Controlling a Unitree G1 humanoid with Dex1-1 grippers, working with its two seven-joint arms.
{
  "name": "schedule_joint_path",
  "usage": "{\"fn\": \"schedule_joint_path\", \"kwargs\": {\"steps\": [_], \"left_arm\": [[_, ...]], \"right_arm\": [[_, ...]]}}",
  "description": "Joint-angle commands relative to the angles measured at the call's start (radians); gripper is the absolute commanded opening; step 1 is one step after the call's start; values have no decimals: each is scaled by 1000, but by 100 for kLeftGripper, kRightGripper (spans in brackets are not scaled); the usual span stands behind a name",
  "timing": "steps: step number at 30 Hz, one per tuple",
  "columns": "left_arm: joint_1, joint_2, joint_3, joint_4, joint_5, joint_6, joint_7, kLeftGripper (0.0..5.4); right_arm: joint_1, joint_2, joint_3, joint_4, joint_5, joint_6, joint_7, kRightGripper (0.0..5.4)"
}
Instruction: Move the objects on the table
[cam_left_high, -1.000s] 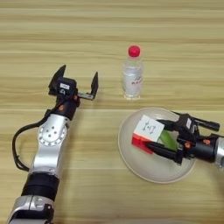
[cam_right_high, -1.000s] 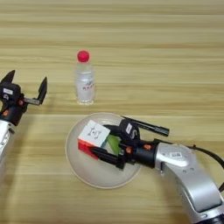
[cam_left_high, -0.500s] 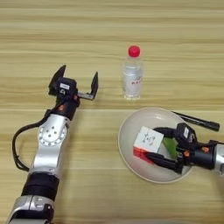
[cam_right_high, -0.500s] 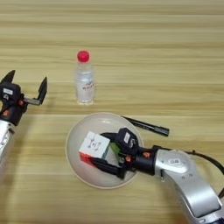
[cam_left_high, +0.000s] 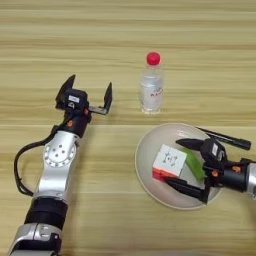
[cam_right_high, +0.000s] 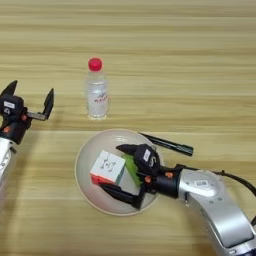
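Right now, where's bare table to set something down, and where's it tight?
Free: the wide strip of table beyond the bottle, and the patch between the left gripper and the plate. Crowded: the plate, holding the puzzle cube and green block with the open right gripper around them; the pen borders its far rim.

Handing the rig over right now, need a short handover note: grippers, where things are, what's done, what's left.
Right gripper: open, over the plate, fingers spread either side of the green block, holding nothing.
Left gripper: open, parked over bare table left of the bottle.
Cube and green block sit side by side in the plate. Bottle stands upright beyond the plate. Black pen lies at the plate's far right rim.
Done: cube and block are in the plate.
Left: bottle not handled; the task names no goal.
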Motion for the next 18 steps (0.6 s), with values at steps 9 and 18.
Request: {"fn": "schedule_joint_path", "kwargs": {"steps": [9, 18], "left_arm": [[-18, 4, 0, 18, 5, -12, -6, 540], [-11, 4, -3, -1, -4, -11, -19, 540]], "right_arm": [[-31, 16, -75, -83, 125, 4, -6, 537], [-56, 42, -111, -78, 163, 12, -40, 537]]}}
